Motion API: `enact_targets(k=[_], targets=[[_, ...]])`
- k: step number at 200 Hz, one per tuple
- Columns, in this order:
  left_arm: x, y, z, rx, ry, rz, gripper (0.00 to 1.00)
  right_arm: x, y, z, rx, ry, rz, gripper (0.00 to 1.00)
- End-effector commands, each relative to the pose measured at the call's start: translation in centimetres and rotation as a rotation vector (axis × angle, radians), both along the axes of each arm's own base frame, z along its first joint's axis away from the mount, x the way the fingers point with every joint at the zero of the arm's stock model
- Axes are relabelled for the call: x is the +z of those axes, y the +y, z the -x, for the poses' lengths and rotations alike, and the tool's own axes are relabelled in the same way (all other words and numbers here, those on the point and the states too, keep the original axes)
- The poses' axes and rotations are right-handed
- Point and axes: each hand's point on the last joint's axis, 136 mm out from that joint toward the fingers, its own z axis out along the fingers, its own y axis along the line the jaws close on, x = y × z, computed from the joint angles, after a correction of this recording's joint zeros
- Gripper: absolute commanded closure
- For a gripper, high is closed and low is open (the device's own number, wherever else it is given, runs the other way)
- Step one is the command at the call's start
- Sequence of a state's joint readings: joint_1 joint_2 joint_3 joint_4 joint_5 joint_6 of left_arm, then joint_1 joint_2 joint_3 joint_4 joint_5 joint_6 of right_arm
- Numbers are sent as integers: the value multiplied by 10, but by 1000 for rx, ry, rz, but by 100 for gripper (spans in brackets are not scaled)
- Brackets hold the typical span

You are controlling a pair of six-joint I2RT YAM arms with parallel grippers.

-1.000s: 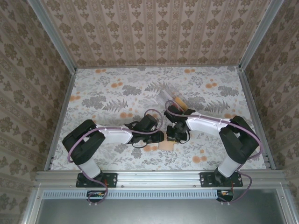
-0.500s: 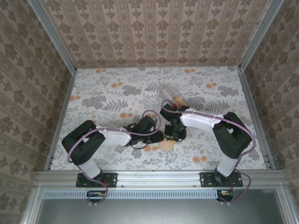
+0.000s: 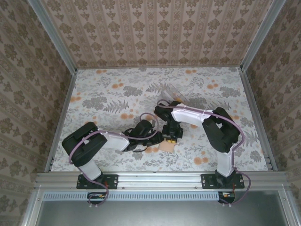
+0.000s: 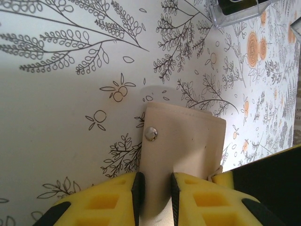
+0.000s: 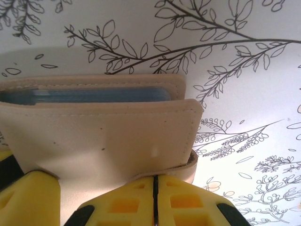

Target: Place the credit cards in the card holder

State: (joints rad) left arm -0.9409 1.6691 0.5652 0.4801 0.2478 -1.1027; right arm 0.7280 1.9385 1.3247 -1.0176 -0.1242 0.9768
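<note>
So the left gripper point(image 4: 155, 195) has the holder point(image 4: 188, 141) pinched: in the left wrist view its black pads point(image 4: 138, 190) sit on either side of the tan flap at the bottom middle of the frame, pressed against it, so that's a proper grip. The holder runs up from there to the middle of the picture, lying on the flowery table point(image 4: 56, 117), with its little metal snap point(image 4: 150, 133) near its upper left corner. Over on the right wrist view, the right gripper point(image 5: 155, 200) is at the bottom centre with its two yellow fingers nearly closed against each other, just a thin gap. The holder's lower edge sits just above and beside those fingertips, but I honestly can't tell if any of it is caught between them. In that same view the holder takes up the left and middle of the frame, mouth facing up, and there's a blue-grey card point(image 5: 89, 95) tucked in the pocket, just its long edge peeking out between the two tan layers. From the top camera the holder is low in the centre of the table, with both grippers bunched together right above it. The clear tray point(image 4: 237, 12) is in the top right corner of the left wrist view, well apart from the holder, with something dark inside I can't make out.
</note>
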Motion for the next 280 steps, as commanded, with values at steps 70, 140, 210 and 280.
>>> enact_targets(k=[70, 140, 210, 280], targets=[[-35, 9, 24, -15, 104, -1, 75, -56, 46, -1, 1, 9, 21, 89], [-37, 15, 25, 0, 112, -17, 75, -7, 32, -18, 4, -132, -20, 89], [-38, 20, 23, 15, 113, -62, 75, 35, -14, 5, -34, -256, -125, 81], [-34, 23, 23, 2, 100, -90, 70, 19, 1, 0, -80, -284, -287, 87]])
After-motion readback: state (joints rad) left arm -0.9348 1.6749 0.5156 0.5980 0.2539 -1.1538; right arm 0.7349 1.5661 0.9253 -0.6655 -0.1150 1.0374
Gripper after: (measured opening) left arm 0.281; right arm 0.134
